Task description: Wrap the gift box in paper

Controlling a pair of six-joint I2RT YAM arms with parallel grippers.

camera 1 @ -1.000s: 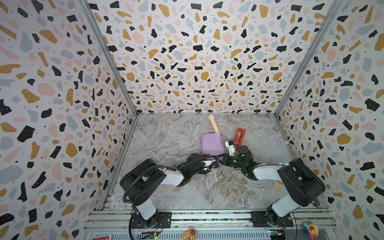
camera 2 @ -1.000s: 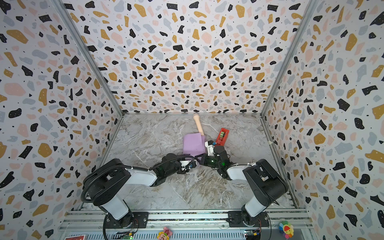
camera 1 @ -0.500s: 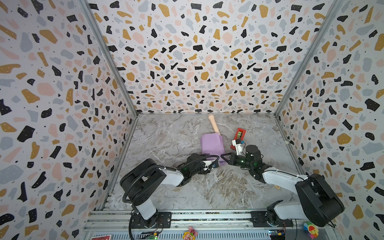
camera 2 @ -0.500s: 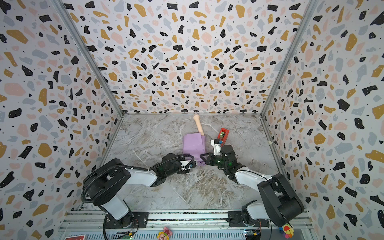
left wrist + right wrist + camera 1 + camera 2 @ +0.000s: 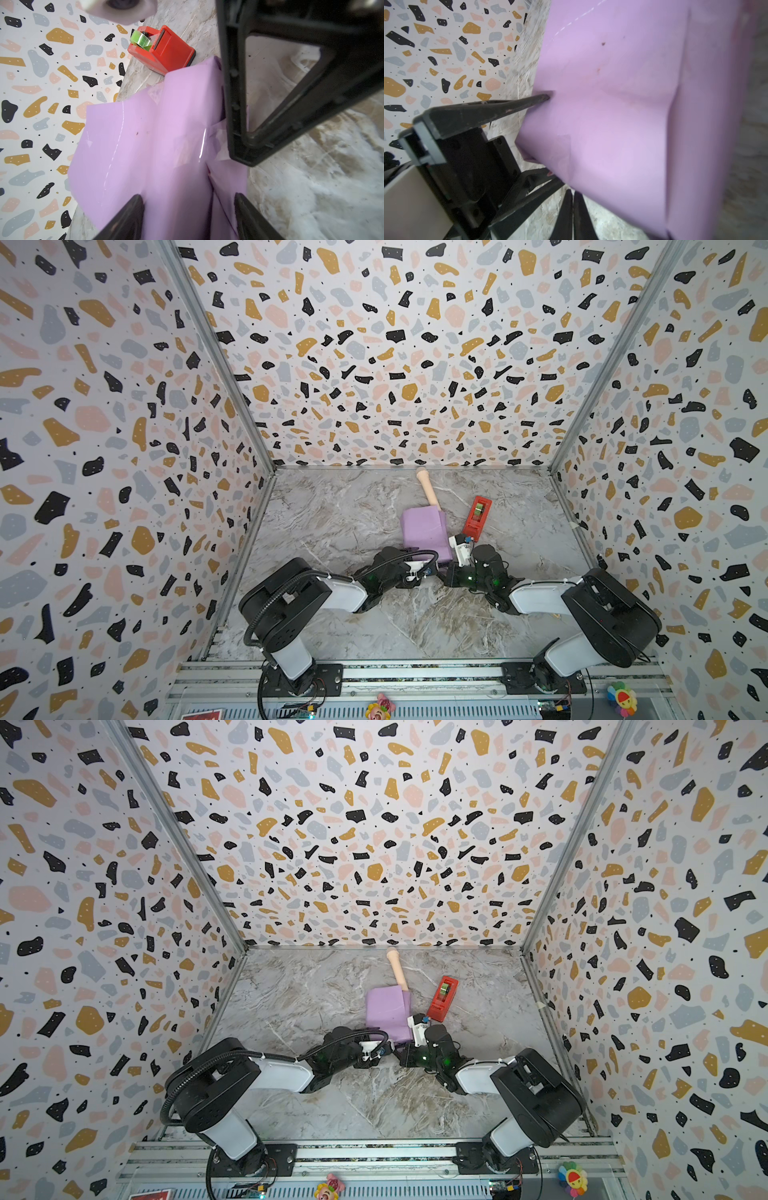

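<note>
The paper, lilac side out, is folded round the gift box, so the box itself is hidden. Clear tape shows on the folds in the left wrist view of the paper. My left gripper straddles the parcel's near end, jaws wide. One of its fingertips dents the paper. My right gripper is shut with nothing in it, tips above the table at the parcel's near right corner. It shows in the left wrist view as the right gripper.
A red tape dispenser stands just right of the parcel. A beige toy microphone lies behind it, its end under the paper's far edge. Patterned walls close in three sides.
The right arm swung its elbow out to the right, then came back; its shut gripper stayed by the parcel's near right corner. The left gripper stayed on the parcel.
</note>
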